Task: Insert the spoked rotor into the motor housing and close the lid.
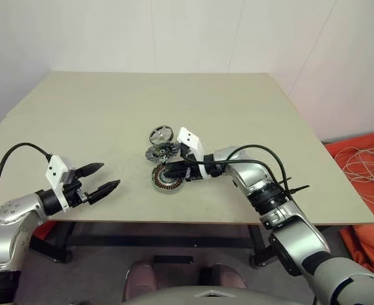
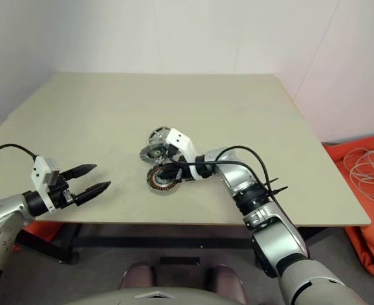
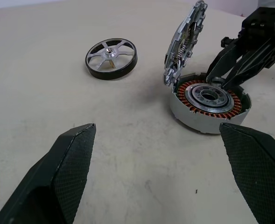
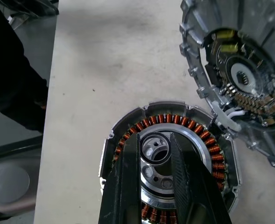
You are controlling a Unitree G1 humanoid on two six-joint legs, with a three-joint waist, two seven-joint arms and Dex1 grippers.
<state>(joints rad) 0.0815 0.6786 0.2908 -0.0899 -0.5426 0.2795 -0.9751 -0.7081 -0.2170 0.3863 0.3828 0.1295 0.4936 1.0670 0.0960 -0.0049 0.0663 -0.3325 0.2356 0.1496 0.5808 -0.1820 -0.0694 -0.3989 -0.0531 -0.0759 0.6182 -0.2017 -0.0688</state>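
Observation:
The motor housing (image 4: 128, 130), a grey cup with copper windings, lies near the table's middle. Its lid (image 3: 186, 39) stands tilted up at the housing's far edge, its inner side showing. My right gripper (image 4: 153, 140) hangs over the housing's central hub, fingers only narrowly parted, pinching a small ring between them. The spoked rotor (image 1: 161, 134), with a black rim and silver spokes, lies flat just beyond the lid. My left gripper (image 1: 104, 178) is wide open and empty above the table's front left, pointing toward the housing (image 1: 167, 180).
The beige table (image 1: 250, 114) is bare apart from these parts. Its front edge runs close under both arms. On the floor to the right lie an orange cloth (image 1: 364, 229) and a coil of white cable (image 1: 364, 166).

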